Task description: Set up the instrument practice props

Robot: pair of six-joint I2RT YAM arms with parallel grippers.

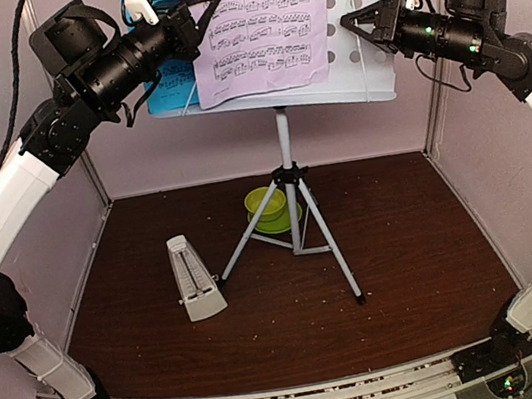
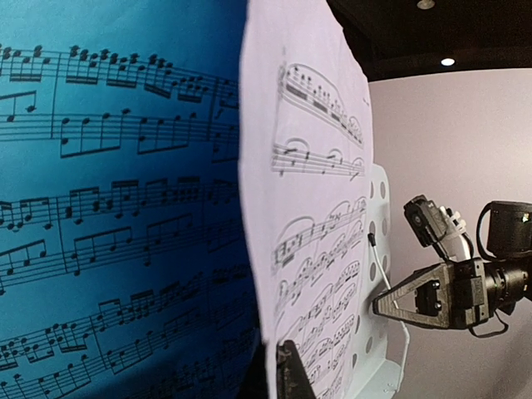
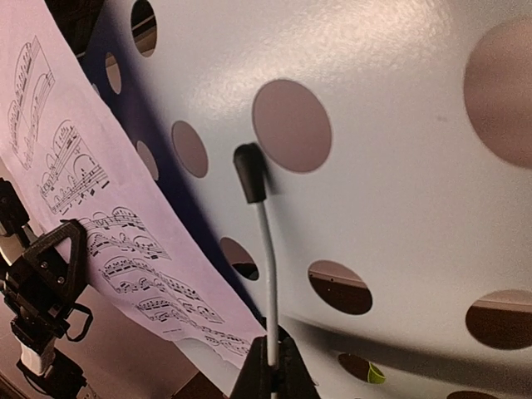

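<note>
The pale perforated music stand (image 1: 367, 72) stands on its silver tripod (image 1: 297, 225) at the back. A blue music sheet (image 1: 167, 84) rests on its left half, and a pale pink sheet (image 1: 263, 18) overlaps it in the middle. My left gripper (image 1: 190, 24) is shut on the pink sheet's left edge (image 2: 307, 208), beside the blue sheet (image 2: 116, 208). My right gripper (image 1: 352, 24) is shut on the stand's white wire page holder (image 3: 264, 249), right of the pink sheet (image 3: 100, 224). The cream pyramid metronome (image 1: 195, 276) sits on the table at front left.
A lime-green bowl on its saucer (image 1: 268, 209) sits between the tripod legs. The brown table (image 1: 417, 257) is walled by pale panels at the left, right and back.
</note>
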